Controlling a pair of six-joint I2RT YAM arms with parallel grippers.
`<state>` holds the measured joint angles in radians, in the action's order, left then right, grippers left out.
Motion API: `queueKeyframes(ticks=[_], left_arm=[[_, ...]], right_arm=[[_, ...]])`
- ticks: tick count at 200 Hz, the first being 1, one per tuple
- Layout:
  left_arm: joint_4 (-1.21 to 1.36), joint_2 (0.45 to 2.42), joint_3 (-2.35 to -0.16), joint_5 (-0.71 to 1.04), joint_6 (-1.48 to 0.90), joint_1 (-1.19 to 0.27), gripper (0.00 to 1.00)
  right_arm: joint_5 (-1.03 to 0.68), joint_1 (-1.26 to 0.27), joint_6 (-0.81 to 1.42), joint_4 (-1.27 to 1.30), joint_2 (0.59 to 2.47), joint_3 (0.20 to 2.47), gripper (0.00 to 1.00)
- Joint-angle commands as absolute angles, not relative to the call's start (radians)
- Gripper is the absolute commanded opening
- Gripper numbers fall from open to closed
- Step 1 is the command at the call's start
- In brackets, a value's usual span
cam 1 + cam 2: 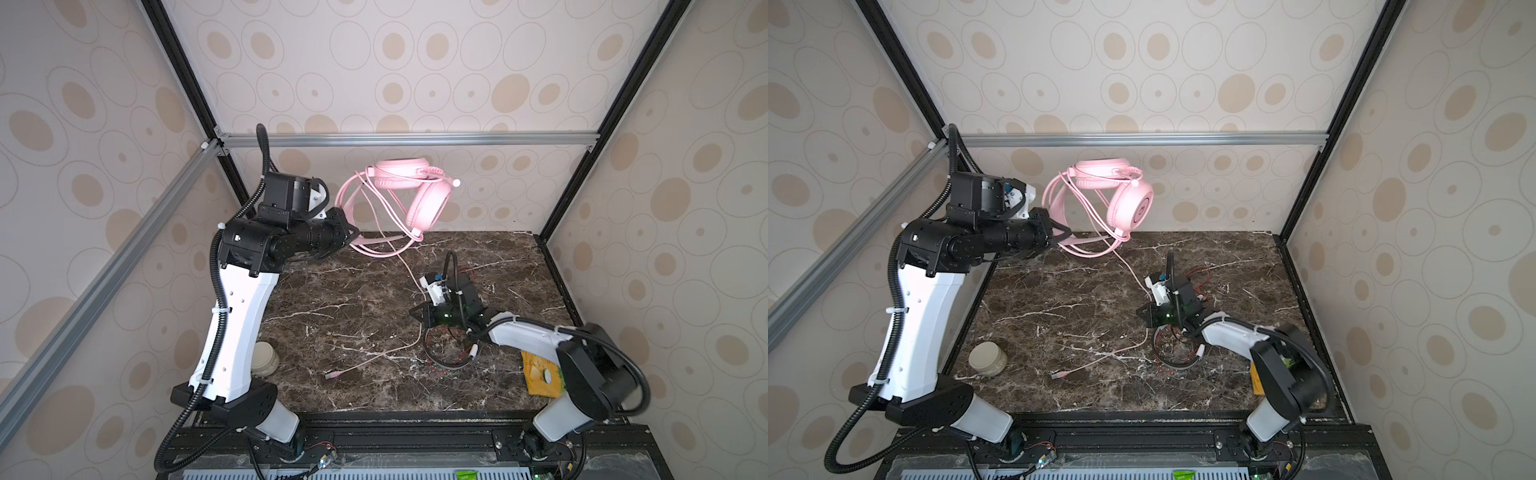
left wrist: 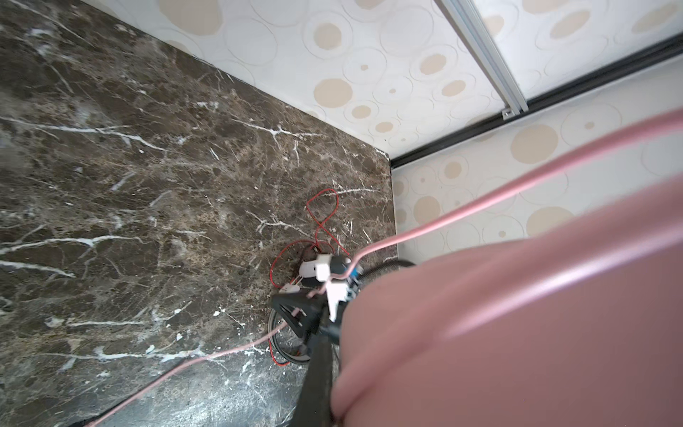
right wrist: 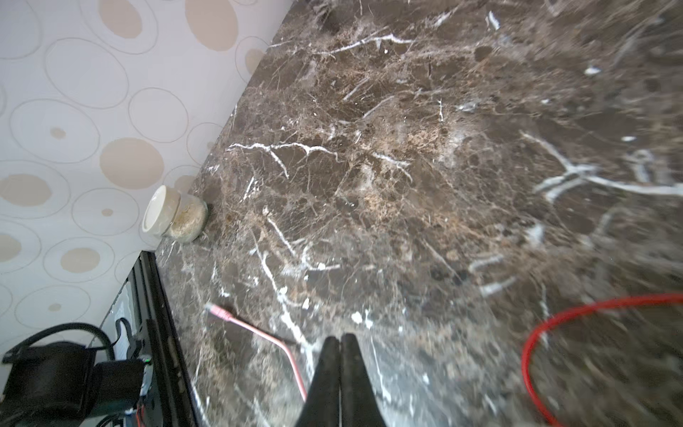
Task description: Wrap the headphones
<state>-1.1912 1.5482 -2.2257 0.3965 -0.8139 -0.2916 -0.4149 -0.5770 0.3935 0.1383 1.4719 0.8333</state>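
Observation:
The pink headphones (image 1: 428, 203) (image 1: 1129, 208) hang in the air at the back. My left gripper (image 1: 353, 232) (image 1: 1065, 232) is shut on their headband, which fills the left wrist view (image 2: 517, 295) beside one dark finger (image 2: 318, 377). Their pink cable (image 1: 409, 270) drops to my right gripper (image 1: 415, 312) (image 1: 1142, 312) (image 3: 340, 338), low over the table and shut on it. From there the cable trails to its plug (image 1: 332, 376) (image 3: 218, 310). The white-and-black headphones lie partly hidden under the right arm, with the headband (image 1: 449, 361) and red cable (image 1: 1196, 272) (image 3: 554, 321) showing.
A small lidded jar (image 1: 264, 357) (image 3: 173, 214) stands at the table's left edge by the left arm. A yellow packet (image 1: 540, 374) lies at the right, half under the right arm. Patterned walls close in the back and both sides of the marble table (image 1: 353, 299).

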Motion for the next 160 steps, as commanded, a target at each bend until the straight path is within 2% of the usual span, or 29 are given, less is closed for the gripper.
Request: queueKeyframes(ticks=[1, 32, 99, 160], left_arm=[[-1.129, 1.534, -2.246, 0.427, -0.845, -0.242, 0.0], [-1.133, 1.524, -2.249, 0.437, -0.861, -0.205, 0.0], [-1.195, 1.496, -2.204, 0.367, -0.845, -0.142, 0.0], [-1.169, 1.46, -2.1, 0.271, -0.891, -0.126, 0.0]], right_arm=[[-0.274, -0.586, 0.312, -0.12, 1.301, 0.844, 0.0], [-0.138, -0.589, 0.228, -0.424, 1.163, 0.922, 0.0], [0.053, -0.59, 0.196, -0.641, 0.96, 0.943, 0.0], [-0.031, -0.641, 0.162, -0.698, 0.916, 0.95, 0.0]])
